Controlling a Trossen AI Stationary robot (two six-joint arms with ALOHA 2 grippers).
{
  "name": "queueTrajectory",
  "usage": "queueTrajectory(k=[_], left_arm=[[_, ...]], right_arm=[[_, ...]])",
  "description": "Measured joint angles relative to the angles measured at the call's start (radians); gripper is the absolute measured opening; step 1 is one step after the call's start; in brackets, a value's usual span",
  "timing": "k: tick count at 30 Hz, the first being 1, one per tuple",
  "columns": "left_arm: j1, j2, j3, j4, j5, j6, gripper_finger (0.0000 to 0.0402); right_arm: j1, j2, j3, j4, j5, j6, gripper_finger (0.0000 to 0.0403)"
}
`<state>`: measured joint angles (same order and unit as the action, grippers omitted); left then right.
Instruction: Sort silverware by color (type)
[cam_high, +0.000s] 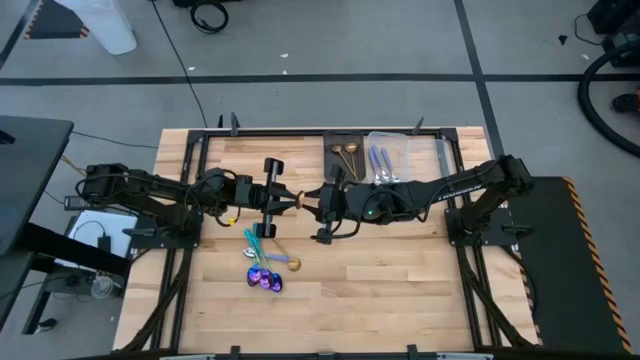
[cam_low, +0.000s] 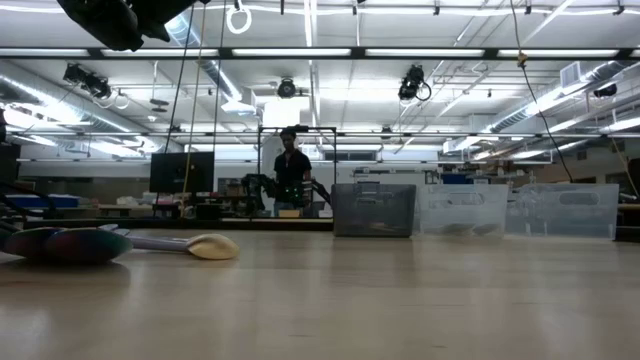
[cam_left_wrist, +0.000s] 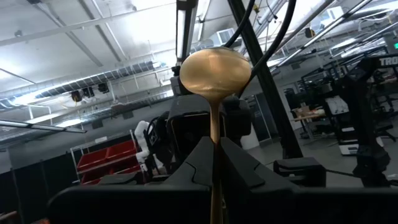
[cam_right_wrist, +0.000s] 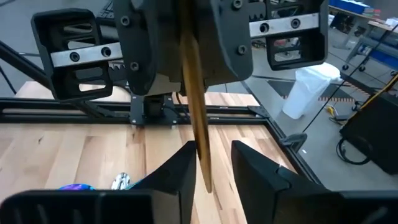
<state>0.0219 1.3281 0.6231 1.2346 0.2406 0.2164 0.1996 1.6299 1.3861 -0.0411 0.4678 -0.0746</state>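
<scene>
A gold spoon (cam_high: 300, 196) hangs above the table's middle, between my two grippers, which face each other. My left gripper (cam_high: 291, 198) is shut on it; the spoon's bowl (cam_left_wrist: 214, 71) stands out beyond the fingertips. My right gripper (cam_right_wrist: 214, 171) is open, and the spoon's slim gold length (cam_right_wrist: 198, 124) reaches down into the gap between its fingers. More silverware (cam_high: 263, 268), teal, purple-rainbow, silver and gold, lies flat in a small heap on the wood nearer the front edge. My left gripper pinches the gold spoon's handle (cam_left_wrist: 214, 148) between its two fingers, which lie along the spoon. The spoon is lifted clear of the table, bowl end outward and tilted up. My right gripper: the gold length runs close beside one finger (cam_right_wrist: 183, 171); whether they touch, I cannot tell.
At the far edge a dark tray (cam_high: 336, 168) holds gold spoons and a clear tray (cam_high: 405, 145) holds blue-purple pieces. Bare wood (cam_high: 400, 280) lies at the near right. A person (cam_low: 291, 170) stands in the room beyond the table.
</scene>
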Motion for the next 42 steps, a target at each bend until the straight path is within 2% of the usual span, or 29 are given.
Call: queueTrajectory(k=[10,14,17,23,26,30,42], left_arm=[[0.003,0.000,0.000,0.003,-0.058,0.008,0.0026],[0.004,0.000,0.000,-0.003,-0.060,0.008,0.0025],[0.003,-0.001,0.002,-0.027,-0.098,0.001,0.0038],[0.004,0.001,0.000,-0.088,-0.117,0.005,0.0119],[-0.002,0.001,0.000,-0.121,-0.161,0.005,0.0161],[-0.005,-0.019,0.001,-0.189,-0.212,0.023,0.0194],[-0.005,-0.124,0.000,-0.475,-0.216,0.022,0.0203]], right_arm=[[-0.033,0.000,0.000,0.020,-0.083,-0.043,0.0021],[-0.034,0.000,0.000,0.020,-0.093,-0.053,0.0020],[-0.033,0.000,0.000,0.009,-0.092,-0.048,0.0021],[-0.027,-0.001,-0.001,-0.025,-0.093,-0.012,0.0025],[-0.027,-0.001,-0.001,-0.058,-0.093,0.011,0.0026],[-0.025,-0.004,-0.001,-0.097,-0.072,0.032,0.0026],[-0.026,-0.005,-0.001,-0.188,-0.067,0.135,0.0027]])
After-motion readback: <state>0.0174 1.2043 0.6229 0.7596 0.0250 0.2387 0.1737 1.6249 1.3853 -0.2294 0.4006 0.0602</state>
